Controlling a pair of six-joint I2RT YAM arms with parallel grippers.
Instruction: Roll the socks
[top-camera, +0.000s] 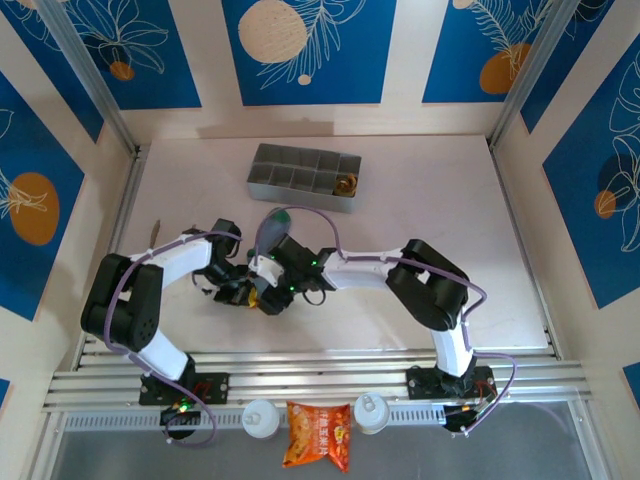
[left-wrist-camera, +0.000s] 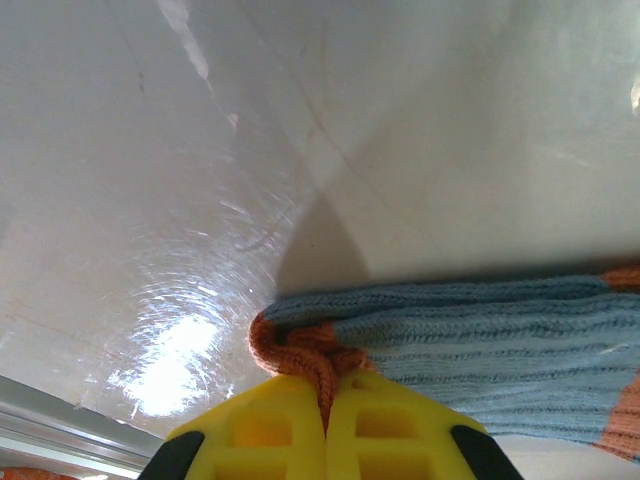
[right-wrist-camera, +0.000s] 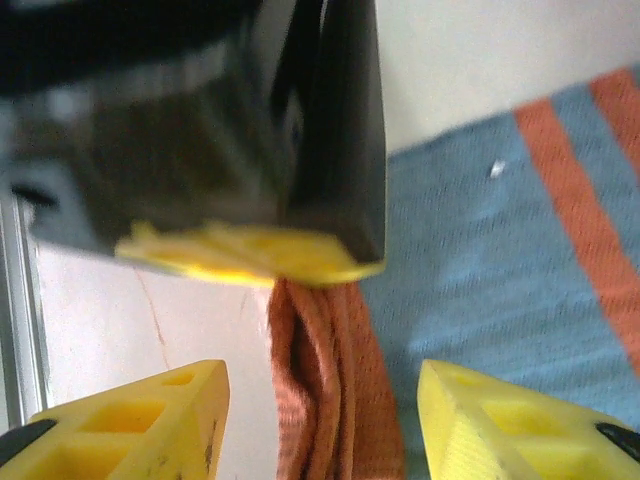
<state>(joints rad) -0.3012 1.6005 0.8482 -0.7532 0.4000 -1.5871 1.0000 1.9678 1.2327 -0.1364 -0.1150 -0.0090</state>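
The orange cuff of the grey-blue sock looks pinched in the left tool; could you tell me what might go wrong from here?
The left tool grips only a small bunch of the orange cuff, so it may slip out under pull.
The right tool stands open astride that cuff, close to the left one; they could collide.

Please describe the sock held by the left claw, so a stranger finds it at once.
On the pale table, look between the two arms, in front of the grey compartment tray. The sock is ribbed grey-blue with an orange cuff, pinched in the left claw.
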